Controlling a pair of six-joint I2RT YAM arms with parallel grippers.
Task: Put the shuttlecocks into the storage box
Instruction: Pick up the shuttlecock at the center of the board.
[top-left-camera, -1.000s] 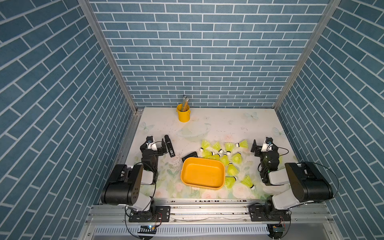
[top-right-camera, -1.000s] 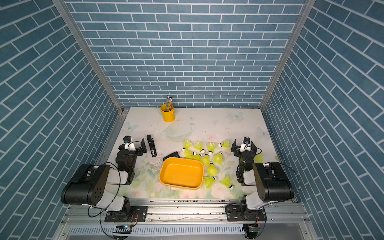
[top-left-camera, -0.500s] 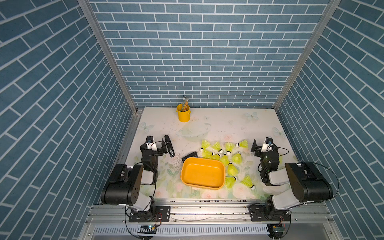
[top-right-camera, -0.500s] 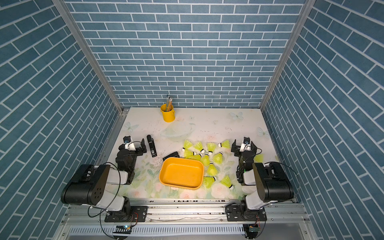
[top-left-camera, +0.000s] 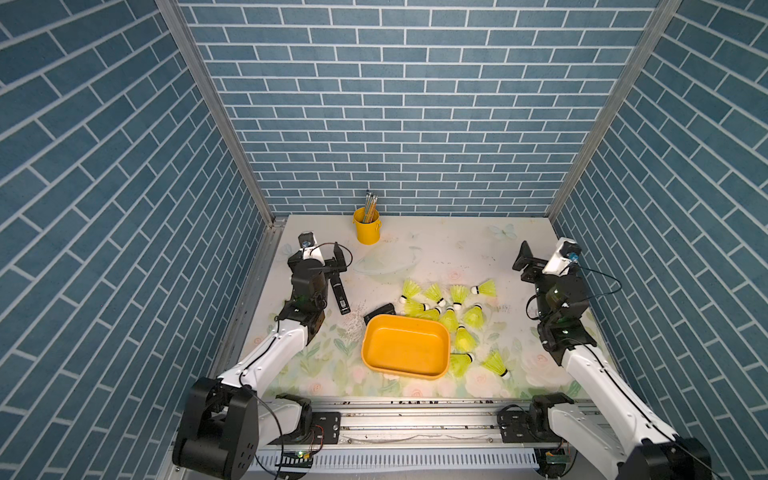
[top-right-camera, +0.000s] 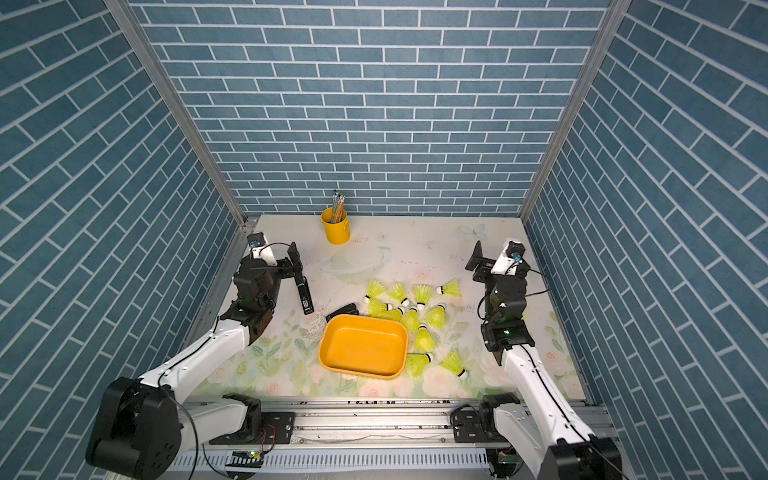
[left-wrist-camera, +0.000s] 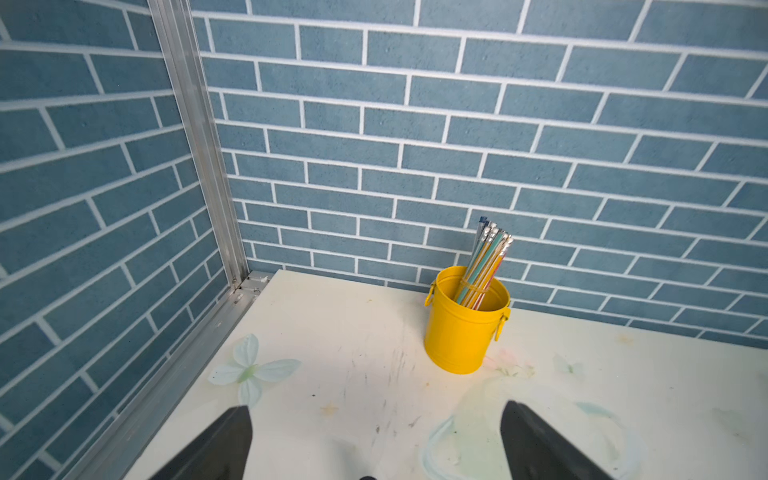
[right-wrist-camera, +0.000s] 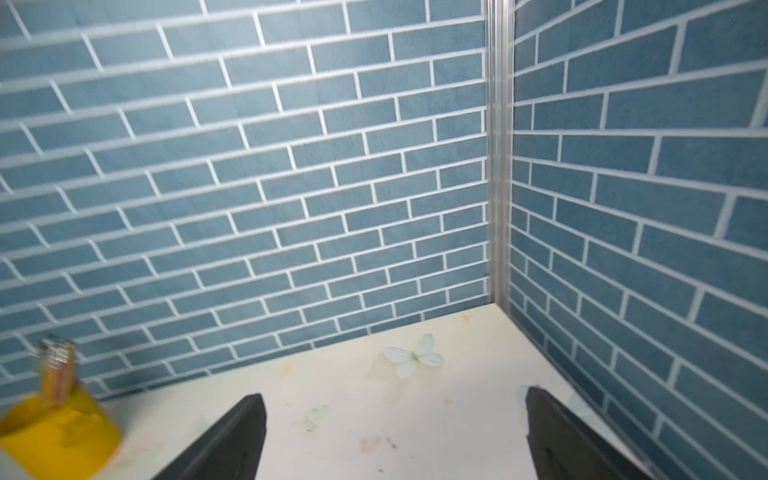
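"Two claws require a status check. Report the left claw (left-wrist-camera: 376, 415) first."

"Jaws spread to full width, nothing between them. The unit is raised off the counter (left-wrist-camera: 332, 324) and aimed at the back wall (left-wrist-camera: 457, 124). A yellow bucket (left-wrist-camera: 461, 332) of pencils (left-wrist-camera: 486, 257) stands ahead of it, slightly to its right."

"Now the right claw (right-wrist-camera: 395, 399)."

"Jaws likewise at full spread, nothing gripped. It hangs above the counter beside the right wall (right-wrist-camera: 644, 208). Its wrist view is blurred."

"Locate the storage box (top-left-camera: 405, 347)."

"Flat on the counter, between the two claws and behind both, toward the robot's base."

"Locate the shuttlecocks (top-left-camera: 459, 294)."

"About eleven can be counted in both top views, all on the counter outside the box. They cluster behind and to the left of the right claw, along the box's far edge and down its right side. Several touch the rim or lie just beside it. Whether each one stands or lies tipped cannot be read."

"Other items?"

"One long black bar (top-left-camera: 340, 296) lies just behind the left claw, to its right. One short black block (top-left-camera: 379, 311) touches the box's far left corner. Their type cannot be determined."
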